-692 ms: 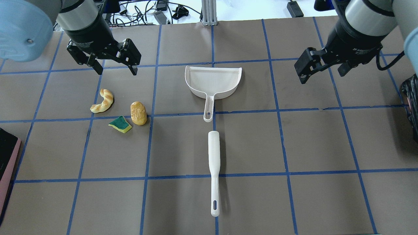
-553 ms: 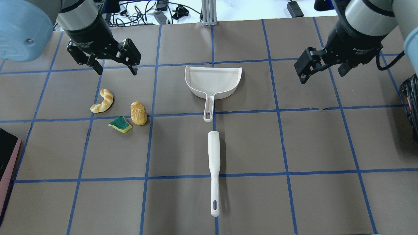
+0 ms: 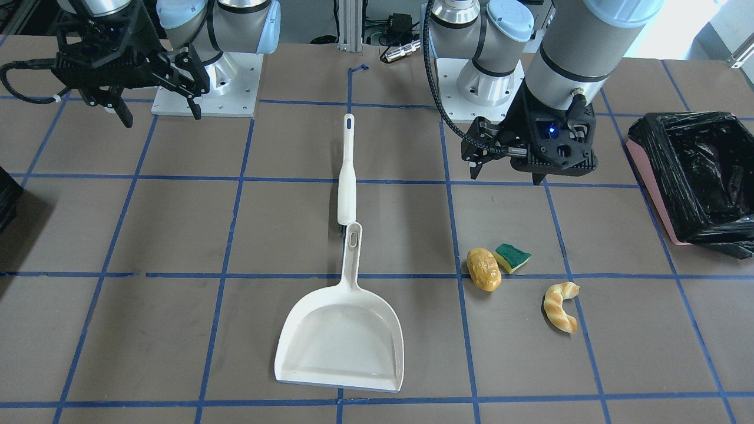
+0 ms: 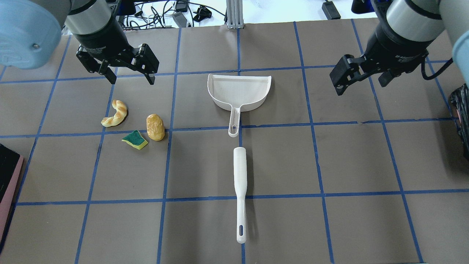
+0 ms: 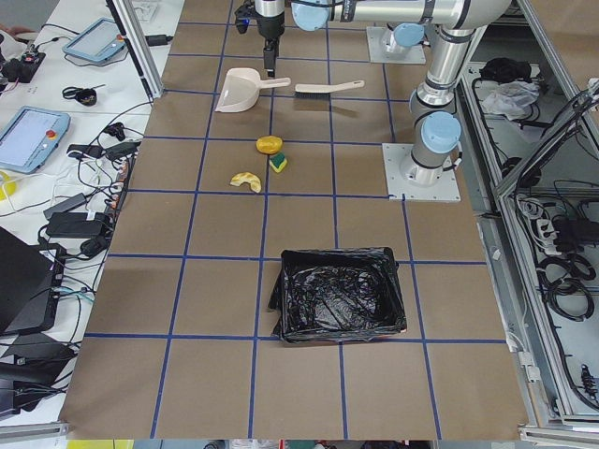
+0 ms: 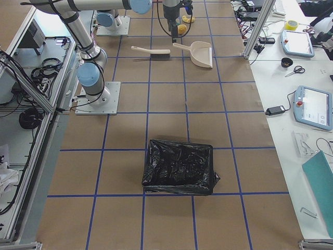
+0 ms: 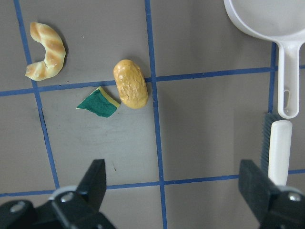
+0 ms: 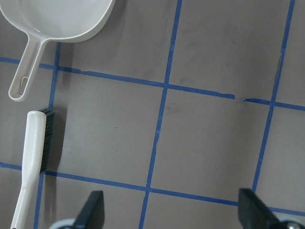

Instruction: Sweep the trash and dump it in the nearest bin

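The trash lies in a loose cluster on the left half of the table: a twisted curved bread, a potato-like lump and a green-and-yellow sponge piece. My left gripper hangs open and empty above the table, just beyond the bread. In the left wrist view its fingers frame the lump and sponge. The pink bin with its black liner stands at the table's left end. My right gripper is open, empty and high over the far right.
A white dustpan lies mid-table, mouth away from me. A white brush lies in line behind its handle. An all-dark box sits at the right edge. Cables lie beyond the far edge.
Both arms have shifted only very slightly. Nothing on the table has moved, and both grippers stay open.
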